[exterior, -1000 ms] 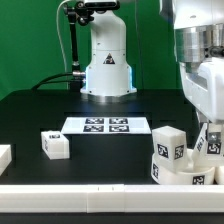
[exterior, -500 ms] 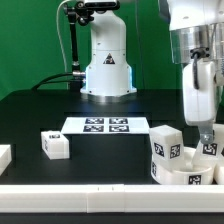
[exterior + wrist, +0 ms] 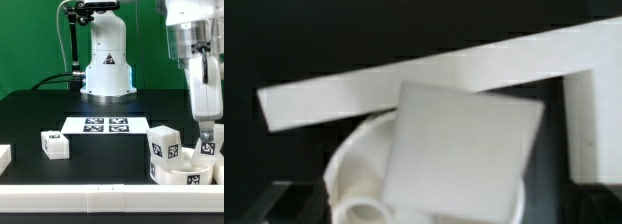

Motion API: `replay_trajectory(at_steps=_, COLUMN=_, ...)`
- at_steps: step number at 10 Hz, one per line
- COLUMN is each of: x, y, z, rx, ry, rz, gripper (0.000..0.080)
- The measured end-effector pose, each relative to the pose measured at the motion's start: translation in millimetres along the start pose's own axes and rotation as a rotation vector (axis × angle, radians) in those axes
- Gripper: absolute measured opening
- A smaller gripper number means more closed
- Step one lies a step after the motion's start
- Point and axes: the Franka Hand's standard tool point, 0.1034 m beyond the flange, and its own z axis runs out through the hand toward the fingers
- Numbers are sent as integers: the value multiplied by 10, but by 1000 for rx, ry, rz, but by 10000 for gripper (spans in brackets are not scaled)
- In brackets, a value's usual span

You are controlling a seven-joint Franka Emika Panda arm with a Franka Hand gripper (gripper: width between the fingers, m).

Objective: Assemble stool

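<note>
The white round stool seat [image 3: 186, 172] lies at the exterior view's right front, with one tagged white leg [image 3: 163, 146] standing on it. My gripper [image 3: 207, 143] hangs straight down over the seat's right side. It is open over a second tagged leg [image 3: 208, 148] that reaches down to the seat. In the wrist view this leg [image 3: 464, 150] fills the space between the dark fingers [image 3: 295, 203], with the curved seat [image 3: 352, 165] under it. A third leg [image 3: 55, 144] lies loose at the left.
The marker board [image 3: 105, 125] lies mid-table in front of the robot base [image 3: 106, 70]. Another white piece [image 3: 3, 155] shows at the left edge. A plain white bar [image 3: 90, 190] runs along the front and also shows in the wrist view [image 3: 420, 72].
The hand has turned from a tilt to upright above the seat. The seat and the standing leg have shifted slightly to the exterior view's left; the loose leg has stayed put.
</note>
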Motion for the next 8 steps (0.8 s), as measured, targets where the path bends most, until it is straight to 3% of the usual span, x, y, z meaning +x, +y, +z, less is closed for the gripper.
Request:
replay_trajectory(at_steps=2, x=330, y=-31, z=-284, rx=7, ry=1, rz=-170, gripper=648)
replay_trajectory(at_steps=3, x=479, y=-86, z=-345, rx=15, ry=8, rz=-191, gripper=649)
replay_trajectory(at_steps=7, x=450, y=-65, z=-308, rx=10, ry=10, rz=-191, gripper=649)
replay_trajectory(at_steps=8, x=481, y=-42, z=-304, rx=-11, ry=13, rz=-265, gripper=649)
